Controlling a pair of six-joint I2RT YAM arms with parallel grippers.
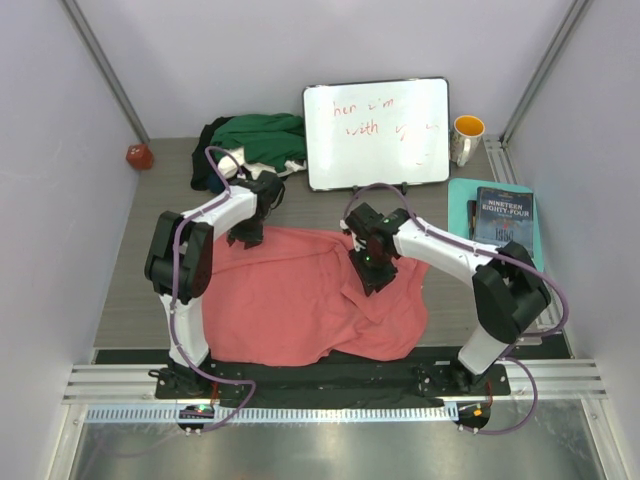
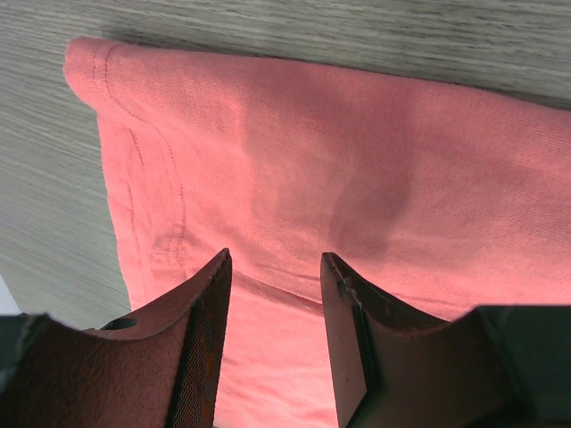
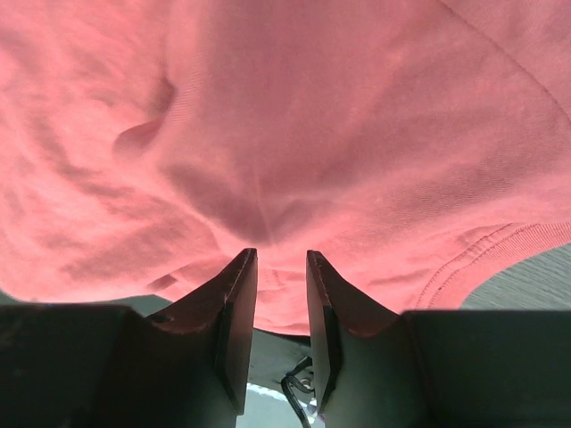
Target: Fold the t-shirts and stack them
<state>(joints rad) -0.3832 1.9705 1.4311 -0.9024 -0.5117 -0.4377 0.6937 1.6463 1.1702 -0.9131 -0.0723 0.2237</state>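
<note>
Both jaw pairs are standing parted, empty. The left gripper (image 2: 272, 259) is hovering at the salmon-pink cloth t-shirt's (image 1: 290, 305) far edge, the right gripper (image 3: 281, 254) mid-shirt, probably lining up a fold.

whiteboard (image 1: 377, 132), mug (image 1: 466, 139), book (image 1: 503, 215), perhaps a red ball (image 1: 139, 156)

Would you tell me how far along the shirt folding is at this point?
Done: nothing is stacked yet. In hand: the pink shirt lies spread and rumpled between the arms, with both sets of jaws open over it. Left: folding it, then working through the green, white and black heap beside the whiteboard.
</note>
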